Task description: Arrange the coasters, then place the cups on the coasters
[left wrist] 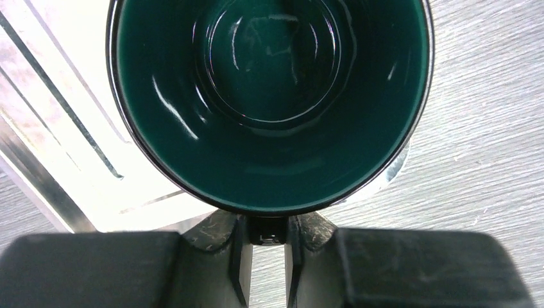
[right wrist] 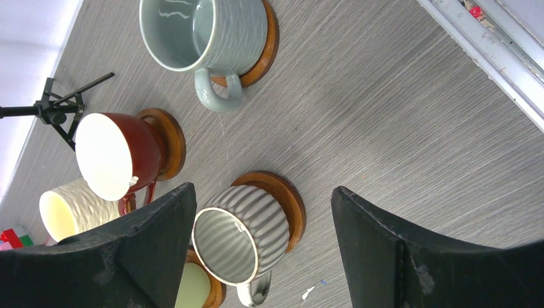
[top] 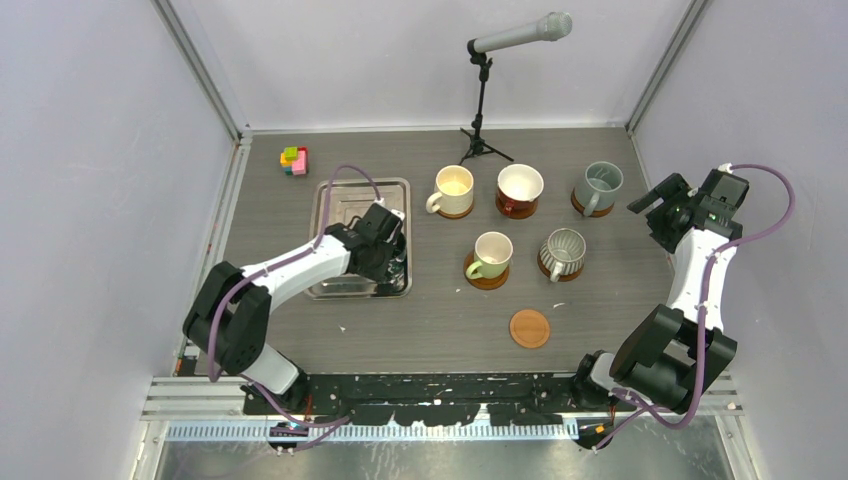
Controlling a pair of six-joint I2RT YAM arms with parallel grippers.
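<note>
The left gripper (left wrist: 269,237) is clamped tight on the near side of the dark teal cup (left wrist: 269,96), its jaws nearly together on what looks like the handle, though the wrist view shows too little of it to be sure. The cup sits at the near right corner of the steel tray (top: 340,200) on the left half of the worktop. 1 bare coaster (top: 529,328) waits near the worktop's front edge, while the other 5 cups already stand on coasters behind it. The right gripper (right wrist: 263,192) hangs spread and empty by the worktop's right edge. The main risk is the pinch itself: so thin a hold, off to 1 side of a heavy cup, probably lets it swing or tip on lifting. A low lift could catch the tray's raised rim and drag the tray along. The route to the bare coaster runs close to the pale green cup (top: 493,254), which the arm could knock. A tilted set-down may land the cup half off the disc or push it away.
</note>
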